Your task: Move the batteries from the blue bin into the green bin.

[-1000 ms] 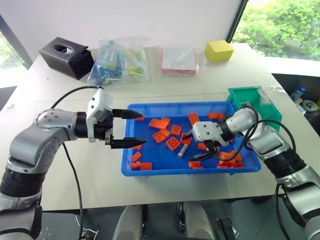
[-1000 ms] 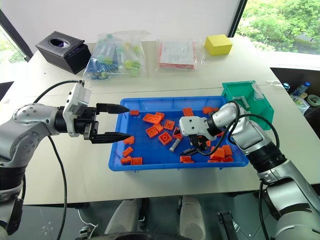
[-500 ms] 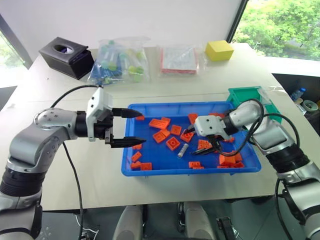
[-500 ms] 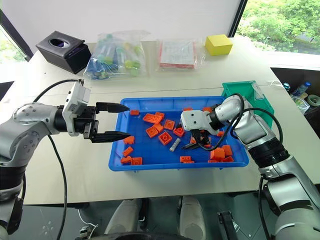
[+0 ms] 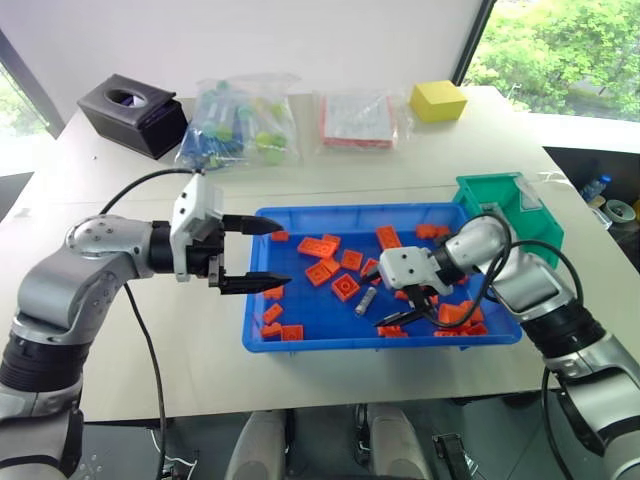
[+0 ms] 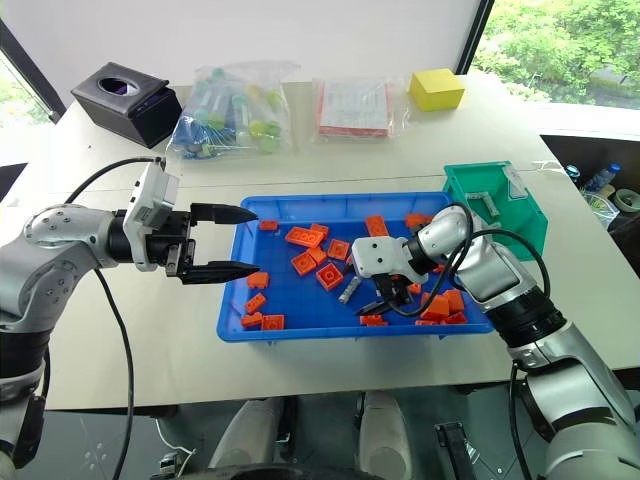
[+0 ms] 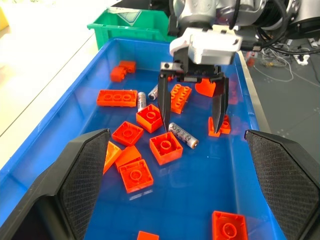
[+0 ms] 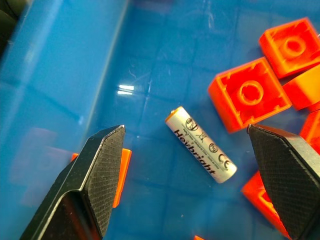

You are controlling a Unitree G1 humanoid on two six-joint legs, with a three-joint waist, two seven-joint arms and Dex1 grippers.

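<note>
From the head views, you see the blue bin [image 5: 300, 340] in the middle of the table, with the green bin [image 5: 520, 205] touching its far right corner. Your right gripper [image 5: 385, 300] hangs low inside the blue bin, near its right half, with the fingers wide apart and holding nothing. A battery [image 5: 366, 302] lies on the bin floor just beside it, among the orange bricks [image 5: 345, 287]. Your left gripper [image 5: 255, 255] waits over the left rim of the blue bin, also spread open and empty.

In the left wrist view, the right gripper stands over the battery [image 7: 183, 135], one finger on each side of it. A second battery [image 7: 141, 99] lies further toward the green bin, beside a long brick.

In the right wrist view, the battery [image 8: 201, 144] lies between the two fingers, but at a slant to them, and a square brick [image 8: 248, 93] sits just beside its far end.

To do this step well, I think you should turn the wrist a little so the fingers close across the battery body, not along it. Go down until the tips are almost at the floor, then close slowly. Keep the far finger between battery and brick, otherwise you may catch the brick too.
</note>
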